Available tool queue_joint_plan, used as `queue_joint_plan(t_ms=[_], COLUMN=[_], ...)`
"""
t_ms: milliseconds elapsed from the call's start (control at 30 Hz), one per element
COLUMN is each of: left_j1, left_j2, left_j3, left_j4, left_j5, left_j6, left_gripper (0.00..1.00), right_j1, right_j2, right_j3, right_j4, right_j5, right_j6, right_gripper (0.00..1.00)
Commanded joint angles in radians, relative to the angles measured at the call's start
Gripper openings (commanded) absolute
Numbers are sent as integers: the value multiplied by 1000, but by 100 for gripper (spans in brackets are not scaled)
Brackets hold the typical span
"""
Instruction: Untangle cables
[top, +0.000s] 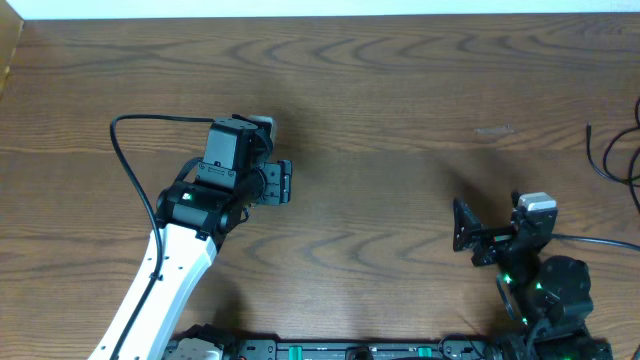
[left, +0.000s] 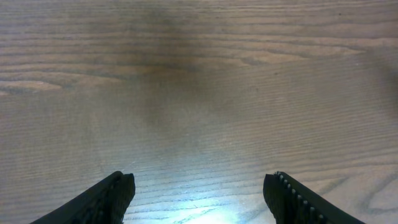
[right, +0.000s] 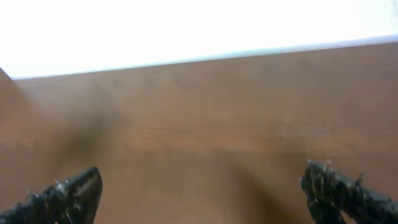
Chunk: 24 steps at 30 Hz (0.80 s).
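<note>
Thin black cable strands (top: 603, 157) loop in from the table's right edge in the overhead view, and most of them run out of frame. No cable shows in either wrist view. My left gripper (top: 285, 183) (left: 199, 190) hovers over bare wood left of the middle, open, with nothing between its fingers (left: 115, 193). My right gripper (top: 460, 226) (right: 200, 190) is raised well above the table at the front right, pointing left, jaws wide open and empty. It is a short way in front and to the left of the strands.
The wooden table (top: 380, 120) stretches bare between the two arms. A thick black arm cable (top: 125, 150) arcs from the left wrist toward the left. A white wall edge (right: 186, 31) lies beyond the table's far side.
</note>
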<state>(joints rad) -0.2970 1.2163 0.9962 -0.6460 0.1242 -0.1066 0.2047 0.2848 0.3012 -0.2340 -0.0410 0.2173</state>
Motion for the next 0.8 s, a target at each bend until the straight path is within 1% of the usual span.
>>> queue_joint_plan(t_ms=[0,167,267,467,700,767], left_j1=[4,4,4,4,4,4], left_j2=[-8,-8,-8,-8,-8,-8], left_j3=[16,16,16,16,16,16], left_j4=[3,3,3,3,3,3], left_j5=[-13,-13,-13,-13,-13,-13], left_j6=[9,10,10,10,10,10], left_gripper=[72,72,72,72,72,72], right_j1=[-1,-1,-1,-1,-1,-1], right_j2=[-5,-5,-5,-5,-5,-5], right_j3=[-92,-211,-251,-277,-296,-296], right_j4=[89,300,354,349,219,206], right_j5=[-27,-67,-71,-65,-5,5], right_j6=[3,2,2,-45,-47,-47], right_gripper=[99,99,99,99,99,99])
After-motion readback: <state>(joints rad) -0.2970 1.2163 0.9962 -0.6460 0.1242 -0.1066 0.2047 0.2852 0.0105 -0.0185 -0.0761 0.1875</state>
